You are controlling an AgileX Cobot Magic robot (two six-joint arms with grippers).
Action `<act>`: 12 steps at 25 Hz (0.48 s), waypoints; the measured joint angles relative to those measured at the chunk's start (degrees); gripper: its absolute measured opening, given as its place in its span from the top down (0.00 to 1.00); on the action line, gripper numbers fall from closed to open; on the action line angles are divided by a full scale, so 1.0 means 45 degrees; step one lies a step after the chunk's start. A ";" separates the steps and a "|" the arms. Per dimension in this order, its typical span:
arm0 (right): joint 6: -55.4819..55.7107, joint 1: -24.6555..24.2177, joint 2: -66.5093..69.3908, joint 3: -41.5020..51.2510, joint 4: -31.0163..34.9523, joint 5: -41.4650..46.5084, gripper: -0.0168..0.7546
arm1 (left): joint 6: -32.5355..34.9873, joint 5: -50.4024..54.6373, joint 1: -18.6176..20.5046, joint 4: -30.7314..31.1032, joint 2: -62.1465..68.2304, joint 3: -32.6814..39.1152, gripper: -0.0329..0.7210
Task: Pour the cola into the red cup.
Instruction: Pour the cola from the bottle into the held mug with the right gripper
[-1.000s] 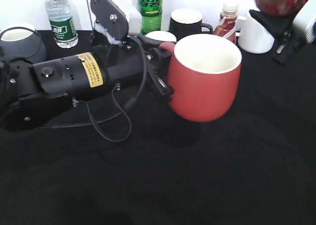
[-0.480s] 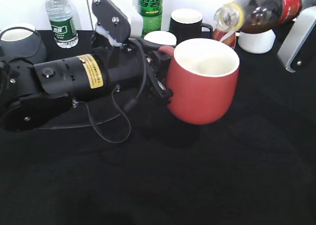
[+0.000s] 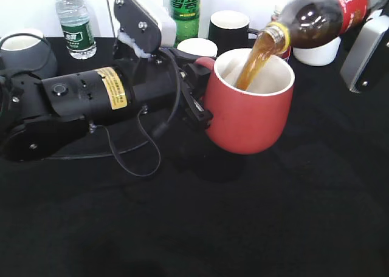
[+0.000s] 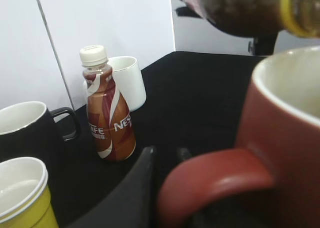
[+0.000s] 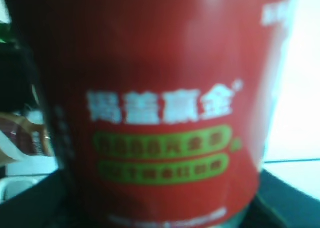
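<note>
While the cola bottle (image 3: 322, 10) tilts mouth-down from the upper right, a brown stream of cola (image 3: 250, 64) falls into the red cup (image 3: 250, 104), held above the black table (image 3: 273, 216) with the left hand (image 3: 196, 95) clamped on its handle; the right hand grips the bottle, its red label filling that wrist view

Cola bottle (image 3: 319, 10) tipped, streaming into red cup (image 3: 252, 104).
</note>
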 joint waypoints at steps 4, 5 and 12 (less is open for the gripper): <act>-0.0085 0.0000 0.0000 0.0000 0.0289 -0.0550 0.41 | 0.0000 0.0030 0.0000 0.0000 0.0009 0.0000 0.85; -0.0102 0.0000 0.0000 0.0000 0.0314 -0.0578 0.41 | 0.0000 0.0041 0.0000 0.0000 0.0009 0.0000 0.85; -0.0380 0.0000 0.0000 0.0000 0.0314 -0.0605 0.41 | 0.0011 0.0086 0.0000 0.0011 0.0009 0.0000 0.85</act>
